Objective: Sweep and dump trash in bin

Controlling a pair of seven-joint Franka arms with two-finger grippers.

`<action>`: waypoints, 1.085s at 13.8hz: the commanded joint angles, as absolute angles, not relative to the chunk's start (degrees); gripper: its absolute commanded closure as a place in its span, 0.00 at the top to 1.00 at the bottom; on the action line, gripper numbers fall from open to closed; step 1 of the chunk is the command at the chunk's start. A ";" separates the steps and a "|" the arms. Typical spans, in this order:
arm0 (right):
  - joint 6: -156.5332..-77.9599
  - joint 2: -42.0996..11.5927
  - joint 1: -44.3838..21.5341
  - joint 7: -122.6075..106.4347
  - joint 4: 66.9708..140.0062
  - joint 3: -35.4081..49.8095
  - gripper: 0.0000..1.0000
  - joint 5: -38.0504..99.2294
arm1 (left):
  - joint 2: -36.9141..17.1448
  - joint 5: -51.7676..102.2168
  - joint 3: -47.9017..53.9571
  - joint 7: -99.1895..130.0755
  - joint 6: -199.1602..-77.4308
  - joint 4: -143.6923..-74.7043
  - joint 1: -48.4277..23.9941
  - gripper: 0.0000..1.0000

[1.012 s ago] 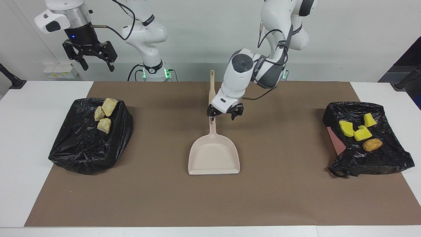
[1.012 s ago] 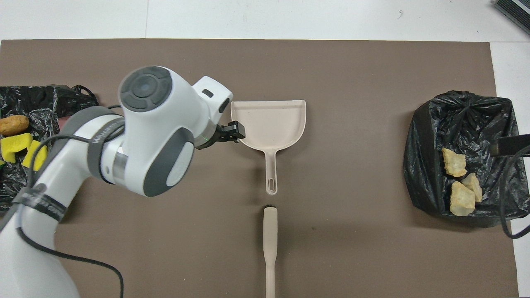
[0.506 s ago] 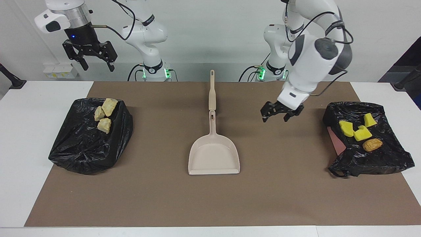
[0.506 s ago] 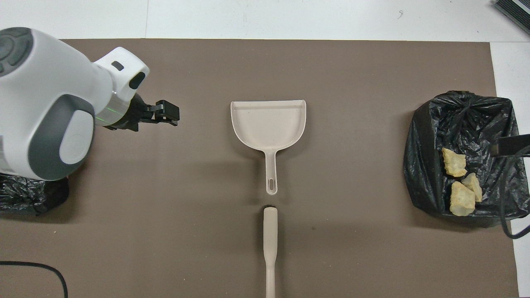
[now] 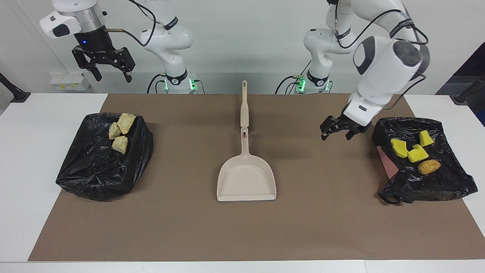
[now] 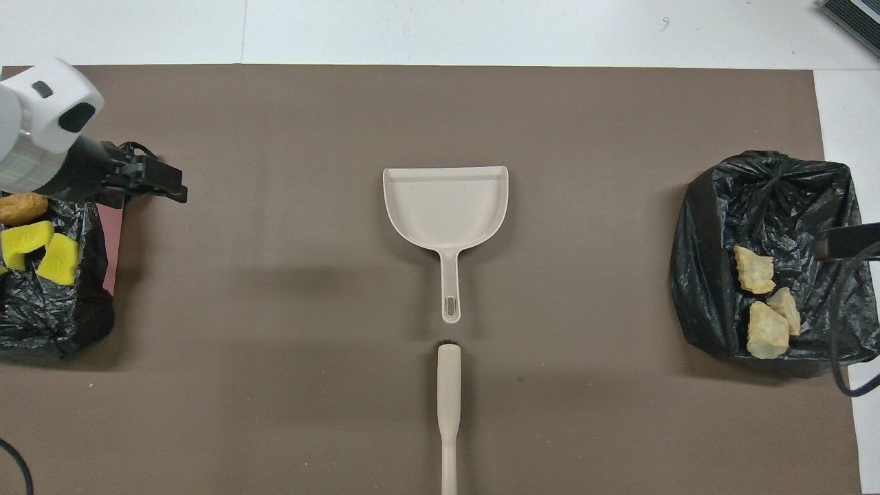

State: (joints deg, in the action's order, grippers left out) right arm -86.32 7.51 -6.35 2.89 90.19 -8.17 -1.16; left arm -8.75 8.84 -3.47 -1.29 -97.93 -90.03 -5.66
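Observation:
The trash lies in two black-bagged bins. Three tan pastries (image 5: 120, 132) (image 6: 763, 306) sit on the bin (image 5: 94, 170) at the right arm's end. Yellow sponge pieces (image 5: 411, 149) (image 6: 41, 251) and a brown roll (image 5: 429, 166) (image 6: 22, 207) lie on the bin (image 5: 435, 184) at the left arm's end. My left gripper (image 5: 335, 136) (image 6: 168, 184) hangs open and empty over the mat, just beside that bin's edge. My right gripper (image 5: 113, 77) waits open, raised high over the right arm's end of the table.
A beige dustpan (image 5: 246, 178) (image 6: 445, 206) lies flat mid-mat with its handle toward the robots. A beige brush (image 5: 244, 104) (image 6: 448, 405) lies in line with that handle, nearer the robots. A brown mat (image 5: 326, 227) covers the table.
My left gripper has swung away from above the dustpan's handle toward the bin at the left arm's end, open and empty throughout. The right arm has not moved.

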 commanded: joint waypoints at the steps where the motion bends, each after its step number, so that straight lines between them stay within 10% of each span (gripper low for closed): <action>1: -85.25 8.00 -5.98 2.20 90.09 -7.91 1.00 -1.14 | -6.77 7.65 -3.25 -7.54 -95.28 -89.82 -2.03 1.00; 15: -85.25 8.00 -5.98 2.20 90.09 -7.91 1.00 -1.14 | -1.67 1.59 -2.37 -9.76 -87.30 -88.69 1.68 1.00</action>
State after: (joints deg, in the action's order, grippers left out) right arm -86.32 7.51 -6.35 2.89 90.18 -8.17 -1.16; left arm -1.95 3.21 -2.34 -10.66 -91.39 -89.58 2.57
